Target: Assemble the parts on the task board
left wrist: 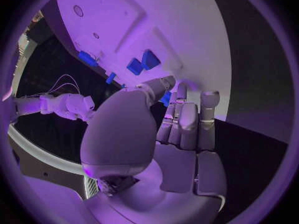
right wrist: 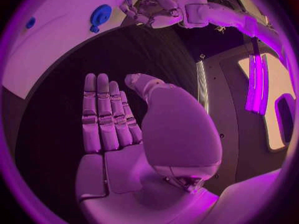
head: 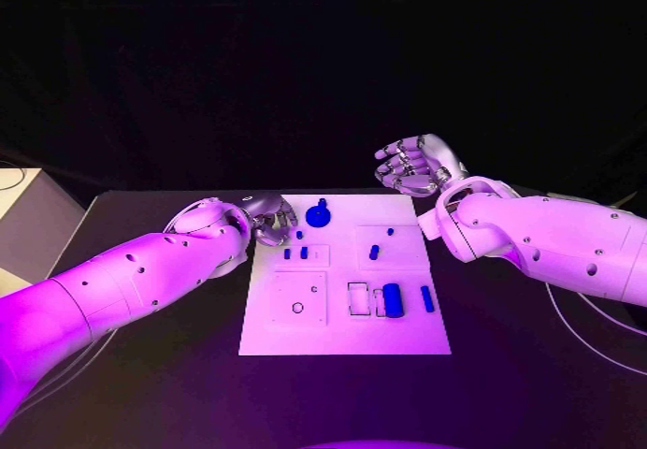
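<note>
**Operator:** Task board, a white plate, lies mid-table. On its near part I see a long blue block beside a thin blue bar; further back, small blue pegs; at the far edge, a round blue knob.

**Listener:** And the hands?

**Operator:** My left hand hovers at the board's far left edge, fingers partly curled, apparently holding nothing. My right hand is raised beyond the far right corner, empty, fingers bent. I judge a pick is beginning; next, the left fingers must close on a peg.
</note>
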### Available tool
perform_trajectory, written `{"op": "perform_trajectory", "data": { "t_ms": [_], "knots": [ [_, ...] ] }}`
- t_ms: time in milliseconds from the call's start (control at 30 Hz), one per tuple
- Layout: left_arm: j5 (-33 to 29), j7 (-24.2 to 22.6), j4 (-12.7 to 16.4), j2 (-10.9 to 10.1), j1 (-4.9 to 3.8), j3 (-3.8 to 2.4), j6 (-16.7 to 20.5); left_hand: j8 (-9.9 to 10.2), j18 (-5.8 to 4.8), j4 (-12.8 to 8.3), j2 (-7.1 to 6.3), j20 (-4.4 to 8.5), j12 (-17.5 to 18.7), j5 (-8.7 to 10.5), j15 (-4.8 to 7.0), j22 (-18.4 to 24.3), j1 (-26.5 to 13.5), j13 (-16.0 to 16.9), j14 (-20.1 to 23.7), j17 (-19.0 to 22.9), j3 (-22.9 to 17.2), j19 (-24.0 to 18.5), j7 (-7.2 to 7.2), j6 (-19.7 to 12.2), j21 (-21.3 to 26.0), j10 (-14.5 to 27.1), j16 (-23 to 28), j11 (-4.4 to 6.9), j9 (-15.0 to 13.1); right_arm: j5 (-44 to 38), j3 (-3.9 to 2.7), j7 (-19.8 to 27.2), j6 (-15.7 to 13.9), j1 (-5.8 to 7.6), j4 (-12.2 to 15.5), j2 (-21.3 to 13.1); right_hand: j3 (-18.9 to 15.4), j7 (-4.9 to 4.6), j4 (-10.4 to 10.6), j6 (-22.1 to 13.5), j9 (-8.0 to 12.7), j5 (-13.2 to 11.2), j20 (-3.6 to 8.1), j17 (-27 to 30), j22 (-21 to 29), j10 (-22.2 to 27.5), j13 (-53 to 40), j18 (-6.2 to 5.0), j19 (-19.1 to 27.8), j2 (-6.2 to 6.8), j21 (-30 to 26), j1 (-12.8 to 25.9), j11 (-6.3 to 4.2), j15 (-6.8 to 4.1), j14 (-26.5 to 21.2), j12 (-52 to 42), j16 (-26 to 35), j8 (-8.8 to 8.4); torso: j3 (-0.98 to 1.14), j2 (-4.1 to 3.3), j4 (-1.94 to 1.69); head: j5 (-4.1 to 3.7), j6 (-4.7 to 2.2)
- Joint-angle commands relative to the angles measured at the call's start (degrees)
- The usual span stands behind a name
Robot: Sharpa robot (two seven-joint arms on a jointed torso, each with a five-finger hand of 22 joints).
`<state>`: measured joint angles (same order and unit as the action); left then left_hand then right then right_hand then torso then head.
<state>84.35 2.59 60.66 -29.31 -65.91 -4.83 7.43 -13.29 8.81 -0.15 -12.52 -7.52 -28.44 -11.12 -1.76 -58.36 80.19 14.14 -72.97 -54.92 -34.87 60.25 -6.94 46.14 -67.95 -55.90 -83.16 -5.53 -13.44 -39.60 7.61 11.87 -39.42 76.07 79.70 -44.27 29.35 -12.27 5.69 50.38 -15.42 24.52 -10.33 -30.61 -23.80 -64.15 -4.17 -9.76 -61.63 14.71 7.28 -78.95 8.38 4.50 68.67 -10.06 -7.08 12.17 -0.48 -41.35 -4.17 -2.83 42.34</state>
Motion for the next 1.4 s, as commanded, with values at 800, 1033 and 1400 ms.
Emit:
{"op": "perform_trajectory", "data": {
  "t_ms": [800,1033,1400],
  "knots": [
    [-53.0,-15.6,11.0,-13.9,3.30,-7.10,-2.8,-2.4,1.66,5.8,0.71,-1.81,-0.6,-0.20,-1.75,15.4,-4.0,-1.6,19.3,28.2,3.7,-12.2,-3.52,3.4,18.7,3.2,17.9,-1.50,-1.8,-45.5,0.07,-17.0,24.1,-0.56,-3.6,-0.9,2.3,4.14,-3.4,9.0,-0.8,-7.1,6.62,-32.4,-38.1,-9.9,-0.3,3.61,-22.1,0.38,48.9,1.2,-4.70,-6.02,18.6,6.3,-54.0,-0.50,-0.16,0.14,-0.04,-1.57,-1.37],
    [-64.8,-18.4,16.9,-18.3,6.35,-9.36,-5.6,-2.8,1.51,9.4,0.08,-4.63,3.1,-0.19,-4.67,26.1,-1.0,-5.0,28.2,33.5,10.3,-13.7,-3.70,2.5,34.6,9.1,28.6,-3.87,-2.4,-53.6,0.17,-23.5,25.0,-1.35,-3.6,-0.5,3.0,3.05,-1.8,7.5,-0.7,-11.8,5.85,-33.2,-38.9,-4.5,0.6,3.73,-21.9,1.85,49.4,2.4,-3.31,-4.90,18.0,6.7,-57.1,-1.71,-0.15,-0.06,0.05,-2.09,-1.21],
    [-70.8,-20.3,21.2,-21.0,7.50,-9.95,-4.6,-3.1,1.60,11.7,0.66,-4.52,4.7,-0.34,-4.14,34.0,2.3,-8.4,23.7,38.2,12.2,-9.0,-3.81,3.4,44.6,3.1,41.1,-2.92,-2.4,-57.1,0.24,-26.3,25.2,-2.76,-3.0,-0.2,-3.9,3.28,-0.9,5.8,-0.3,-16.1,5.16,-33.3,-40.2,-0.1,0.4,3.70,-21.8,1.40,50.6,1.5,-3.05,-4.55,17.4,6.4,-60.4,-3.66,-0.30,-0.04,0.02,-2.20,-0.46]
  ]
}}
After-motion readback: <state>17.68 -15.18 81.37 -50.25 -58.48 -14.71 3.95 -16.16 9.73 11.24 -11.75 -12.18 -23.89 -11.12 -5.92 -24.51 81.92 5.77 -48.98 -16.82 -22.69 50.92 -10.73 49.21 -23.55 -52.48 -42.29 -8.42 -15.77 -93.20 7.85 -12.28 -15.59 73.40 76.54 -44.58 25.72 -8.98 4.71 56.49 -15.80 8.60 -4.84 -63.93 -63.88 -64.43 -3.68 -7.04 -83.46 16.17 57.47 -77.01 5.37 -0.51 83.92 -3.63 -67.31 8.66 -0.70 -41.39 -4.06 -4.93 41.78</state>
